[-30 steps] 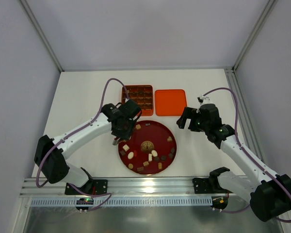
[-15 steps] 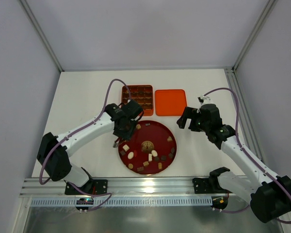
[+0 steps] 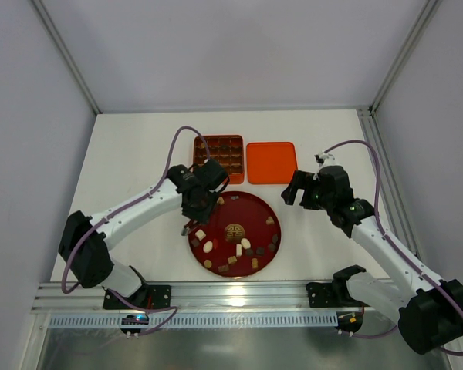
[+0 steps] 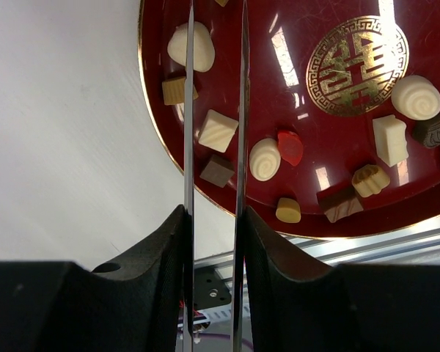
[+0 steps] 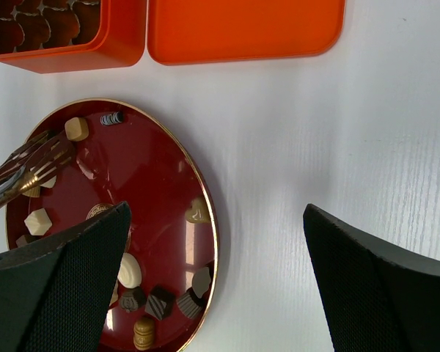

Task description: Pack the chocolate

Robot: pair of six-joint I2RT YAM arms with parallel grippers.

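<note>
Several bite-size chocolates, dark brown, tan and cream-white [image 3: 238,249], lie on a round dark-red plate [image 3: 248,211] with a gold emblem. My left gripper [image 3: 194,202] is over the plate's left rim, shut on metal tongs [image 4: 188,110] whose blades stand apart. A cream square chocolate [image 4: 218,130] and a brown one [image 4: 217,171] show between the blades, below them. The tong tips [image 5: 53,152] hover over the plate near a tan piece [image 5: 76,129]. My right gripper [image 3: 295,189] is open and empty, above the table right of the plate [image 5: 147,176].
An orange box [image 3: 218,152] with a grid of compartments, brown and empty, sits behind the plate. Its flat orange lid [image 3: 271,162] lies to its right. A metal rail [image 3: 239,293] runs along the near edge. White walls enclose the table.
My left arm has shifted slightly toward the plate with the tongs. The right arm has not moved.
</note>
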